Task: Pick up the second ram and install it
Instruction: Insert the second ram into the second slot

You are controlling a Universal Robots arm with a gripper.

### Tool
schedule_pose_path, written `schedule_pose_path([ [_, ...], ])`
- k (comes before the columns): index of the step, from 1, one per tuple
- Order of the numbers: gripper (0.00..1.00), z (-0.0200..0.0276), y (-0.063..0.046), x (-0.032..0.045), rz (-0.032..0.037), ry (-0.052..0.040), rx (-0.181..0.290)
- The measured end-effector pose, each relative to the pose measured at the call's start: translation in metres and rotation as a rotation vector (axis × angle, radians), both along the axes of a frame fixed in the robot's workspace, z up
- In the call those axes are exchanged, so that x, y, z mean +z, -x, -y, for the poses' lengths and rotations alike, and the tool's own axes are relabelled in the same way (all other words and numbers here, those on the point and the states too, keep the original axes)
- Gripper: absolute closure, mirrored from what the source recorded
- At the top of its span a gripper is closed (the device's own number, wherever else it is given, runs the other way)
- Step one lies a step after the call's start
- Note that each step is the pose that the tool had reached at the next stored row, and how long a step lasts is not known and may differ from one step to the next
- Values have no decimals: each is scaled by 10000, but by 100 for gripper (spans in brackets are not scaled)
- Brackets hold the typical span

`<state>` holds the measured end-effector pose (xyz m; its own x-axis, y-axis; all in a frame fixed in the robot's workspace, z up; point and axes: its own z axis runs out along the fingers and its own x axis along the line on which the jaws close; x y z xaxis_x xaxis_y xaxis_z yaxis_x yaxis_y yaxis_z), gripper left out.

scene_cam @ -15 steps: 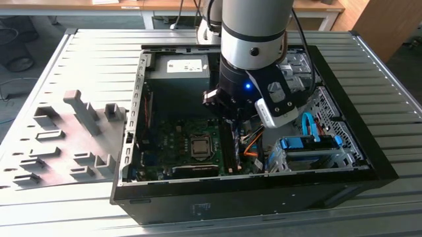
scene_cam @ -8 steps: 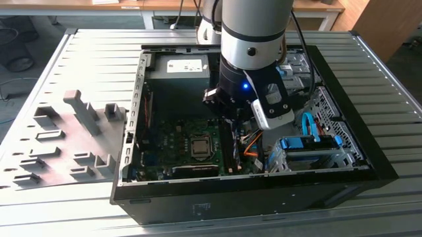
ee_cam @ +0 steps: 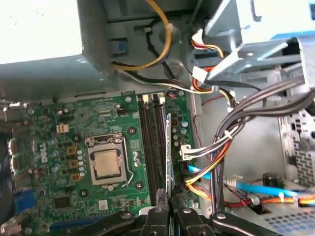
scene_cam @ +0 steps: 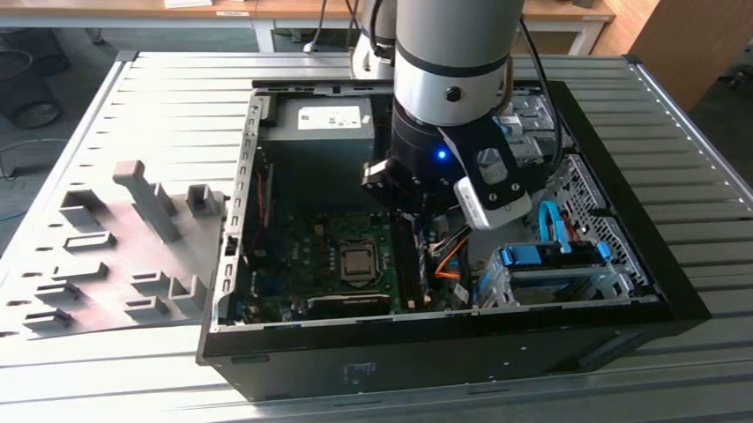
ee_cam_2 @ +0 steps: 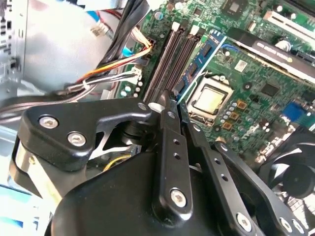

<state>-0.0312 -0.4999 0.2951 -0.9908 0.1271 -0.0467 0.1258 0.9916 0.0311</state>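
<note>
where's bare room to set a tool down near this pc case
Bare ribbed table beyond the grey holder tray, and the strip on the exterior view's right of the case. Crowded inside: the gripper holds the second ram by the cable bundle.

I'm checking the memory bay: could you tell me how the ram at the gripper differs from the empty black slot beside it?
The second ram is a thin blue-green board standing on edge; the empty slot is a black channel in the motherboard. The second ram's middle sits between the fingertips of the gripper; the empty slot holds nothing. Both are long, narrow and run parallel.
</note>
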Motion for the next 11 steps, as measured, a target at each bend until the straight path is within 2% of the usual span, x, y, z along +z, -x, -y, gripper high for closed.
schedule_pose_path([
  [1, 86, 0, 0, -1, -1, -134, 53],
  [4, 86, 0, 0, -1, 0, -656, 76],
  [5, 86, 0, 1, -4, -3, -695, 182],
  [11, 86, 0, 0, -22, -41, -696, 1276],
])
